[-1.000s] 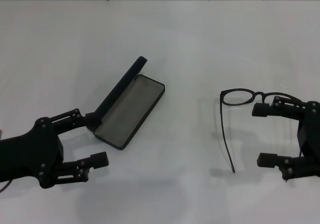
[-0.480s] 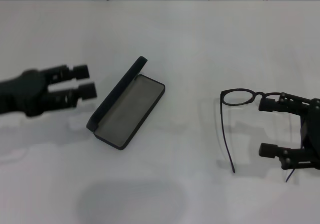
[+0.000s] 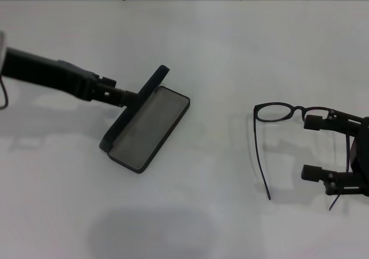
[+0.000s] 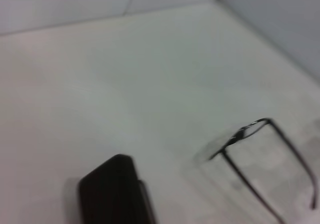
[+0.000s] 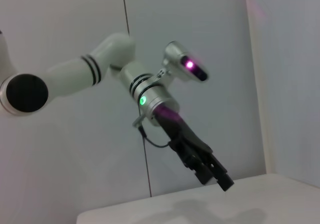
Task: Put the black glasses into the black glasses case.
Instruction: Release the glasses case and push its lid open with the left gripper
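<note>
Black frame: the thin black-framed glasses with clear oval lenses (image 3: 277, 112) lie on the white table (image 3: 230, 51), temple arms unfolded; one long temple (image 3: 262, 161) points toward the robot.
Right gripper: the black right gripper (image 3: 323, 146) has its jaws wide apart and holds nothing; the bridge and the far lens sit just beside its upper fingertip (image 3: 314, 122), and the temple on the gripper's side shows through the gap between the jaws.
Handling: I judge the glasses light, thin and a little springy, with lenses that scratch and slip easily; the frame at the bridge or the hinge corner looks the safest place to take hold, with a soft squeeze.
Case: the flat matte black glasses case with grey lining (image 3: 147, 126) stands open, well apart from the right jaws.
Left gripper: the black left gripper (image 3: 124, 97) is at the raised lid (image 3: 138, 103); whether its jaws pinch the lid, I cannot tell.
</note>
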{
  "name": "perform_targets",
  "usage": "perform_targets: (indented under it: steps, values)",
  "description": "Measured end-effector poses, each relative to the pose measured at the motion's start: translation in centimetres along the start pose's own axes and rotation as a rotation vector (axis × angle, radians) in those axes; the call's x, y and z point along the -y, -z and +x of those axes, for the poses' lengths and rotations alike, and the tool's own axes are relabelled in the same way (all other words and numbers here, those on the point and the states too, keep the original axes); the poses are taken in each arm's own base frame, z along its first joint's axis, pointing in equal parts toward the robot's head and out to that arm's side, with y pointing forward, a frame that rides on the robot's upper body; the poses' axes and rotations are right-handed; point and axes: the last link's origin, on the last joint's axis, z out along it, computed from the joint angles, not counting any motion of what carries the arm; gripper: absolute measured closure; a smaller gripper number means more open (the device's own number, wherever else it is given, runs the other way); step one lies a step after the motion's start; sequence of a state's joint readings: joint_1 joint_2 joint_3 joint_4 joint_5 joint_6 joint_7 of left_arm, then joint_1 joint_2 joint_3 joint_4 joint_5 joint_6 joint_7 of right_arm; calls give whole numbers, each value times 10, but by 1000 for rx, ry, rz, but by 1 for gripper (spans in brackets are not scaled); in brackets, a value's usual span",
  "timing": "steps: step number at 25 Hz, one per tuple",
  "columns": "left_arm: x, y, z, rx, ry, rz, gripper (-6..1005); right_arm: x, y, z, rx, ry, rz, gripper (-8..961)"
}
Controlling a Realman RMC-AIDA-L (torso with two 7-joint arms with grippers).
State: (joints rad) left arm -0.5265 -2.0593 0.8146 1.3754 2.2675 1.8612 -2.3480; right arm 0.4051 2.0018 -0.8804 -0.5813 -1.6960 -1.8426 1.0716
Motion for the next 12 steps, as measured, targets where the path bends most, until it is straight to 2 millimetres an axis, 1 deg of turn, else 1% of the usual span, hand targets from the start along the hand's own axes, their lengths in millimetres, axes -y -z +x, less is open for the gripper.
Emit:
perform_targets:
  steps: [2, 5, 10, 12]
  values:
    - [-2, -2, 12, 39, 18, 50, 203, -1, 0, 1, 0, 6, 4, 69]
    - [-4, -6, 25, 72, 55, 88, 207, -1, 1, 4, -2, 16, 16, 69]
    - [-14, -23, 35, 134, 32, 104, 212, -3, 1, 8, -3, 21, 30, 70]
    - [-13, -31, 37, 145, 38, 148, 215, -4, 1, 9, 1, 19, 33, 70]
